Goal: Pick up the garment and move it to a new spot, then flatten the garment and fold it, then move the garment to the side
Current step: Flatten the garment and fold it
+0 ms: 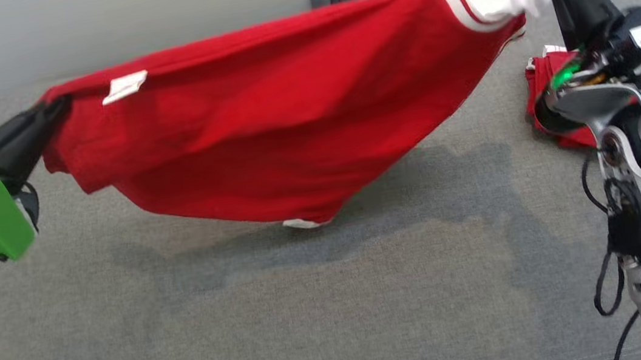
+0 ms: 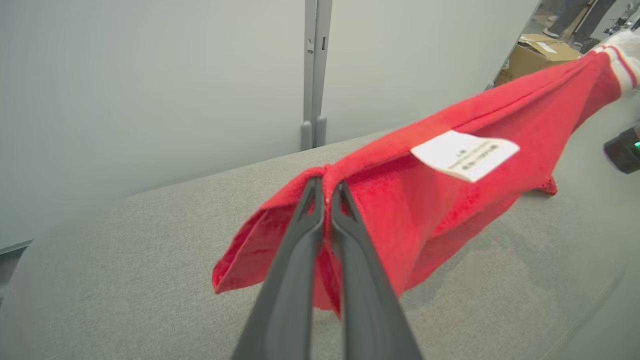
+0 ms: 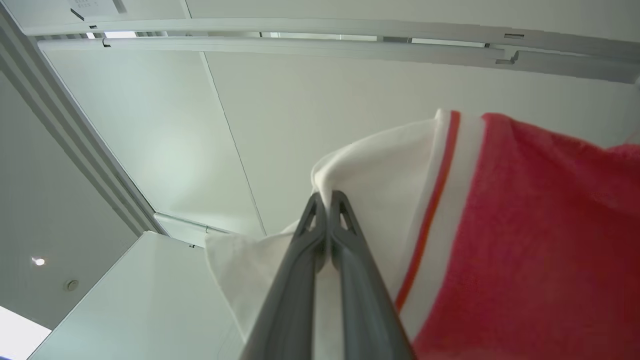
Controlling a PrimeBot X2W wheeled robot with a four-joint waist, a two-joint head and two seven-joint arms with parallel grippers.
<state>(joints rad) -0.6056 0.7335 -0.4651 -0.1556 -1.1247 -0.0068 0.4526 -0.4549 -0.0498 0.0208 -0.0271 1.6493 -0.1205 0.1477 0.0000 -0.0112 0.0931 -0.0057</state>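
A red garment (image 1: 266,137) hangs stretched above the grey surface (image 1: 314,327), sagging near it mid-span. The left tool (image 2: 326,192) is clenched on a red corner, the right tool (image 3: 327,200) on the white trim (image 3: 390,200), probably spreading it for laying flat.

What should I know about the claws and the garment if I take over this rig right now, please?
Left claw: shut on the red garment, at its plain red end.
Right claw: shut on the garment's white-trimmed end, held higher.
Garment: stretched in the air between both claws above the grey surface, with its middle sagging low.
Done: the pick-up.
Left: set it down at the new spot, flatten it, fold it, move it aside.
Note: another red cloth lies by the right arm.
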